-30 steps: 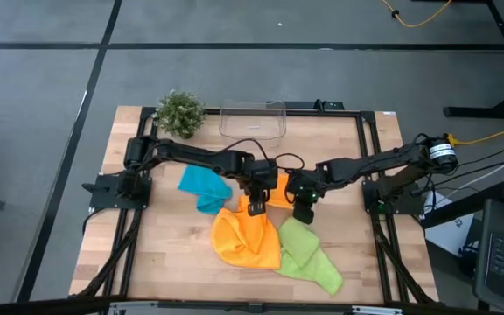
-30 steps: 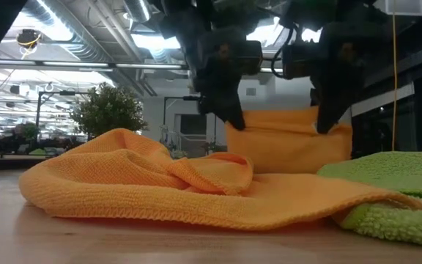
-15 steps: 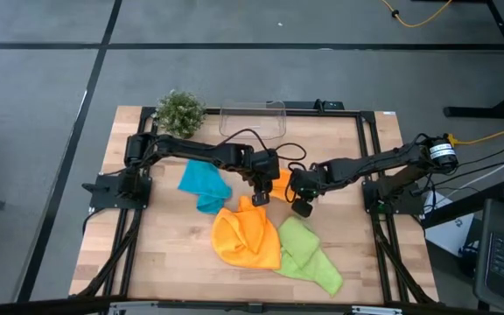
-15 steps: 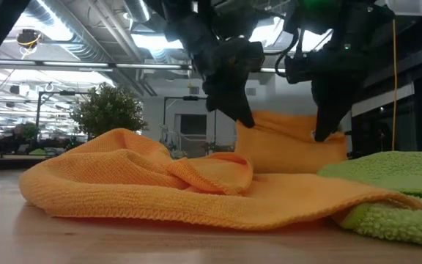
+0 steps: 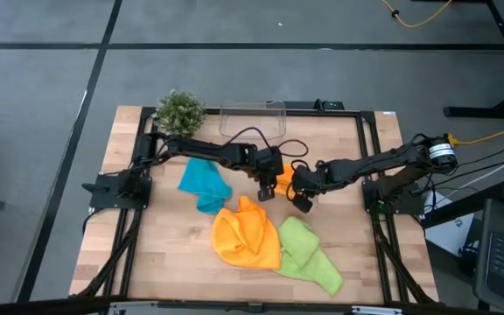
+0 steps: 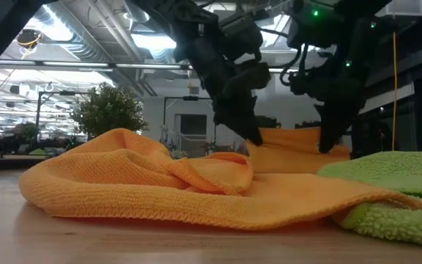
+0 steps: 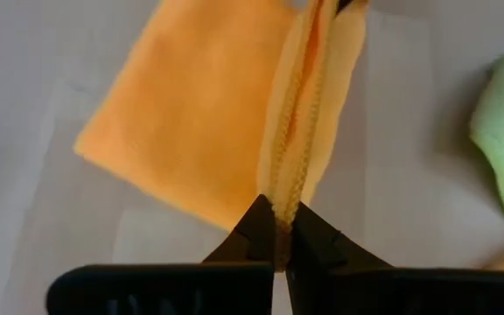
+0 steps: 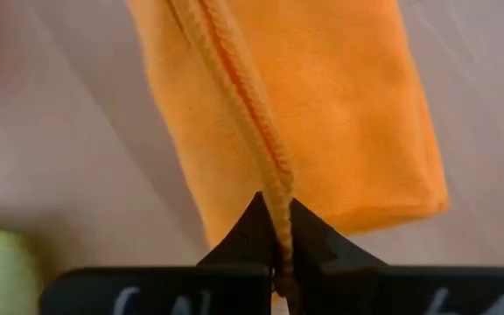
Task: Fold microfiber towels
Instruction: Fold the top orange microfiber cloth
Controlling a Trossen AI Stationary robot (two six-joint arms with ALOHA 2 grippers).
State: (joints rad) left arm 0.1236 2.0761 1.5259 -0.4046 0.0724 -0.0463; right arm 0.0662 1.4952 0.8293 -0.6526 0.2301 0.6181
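I have both arms out over the middle of the desk (image 5: pixel 138 254), just in front of the clear tub (image 5: pixel 252 121). The left gripper (image 7: pixel 280 236) has its jaws clamped on the edge of the small orange towel (image 5: pixel 281 182), and the right gripper (image 8: pixel 277 234) has its jaws pinched shut on another edge of the same cloth. That towel lies between the two grippers, doubled over, with its lower part resting on the wood. In front of it, farther from the tub, the second orange towel (image 5: pixel 248 234) lies crumpled, the lime green towel (image 5: pixel 307 252) touching its right side. The teal towel (image 5: pixel 205 185) sits bunched to the left, under my left arm. A potted plant (image 5: pixel 180 112) stands just left of the tub.
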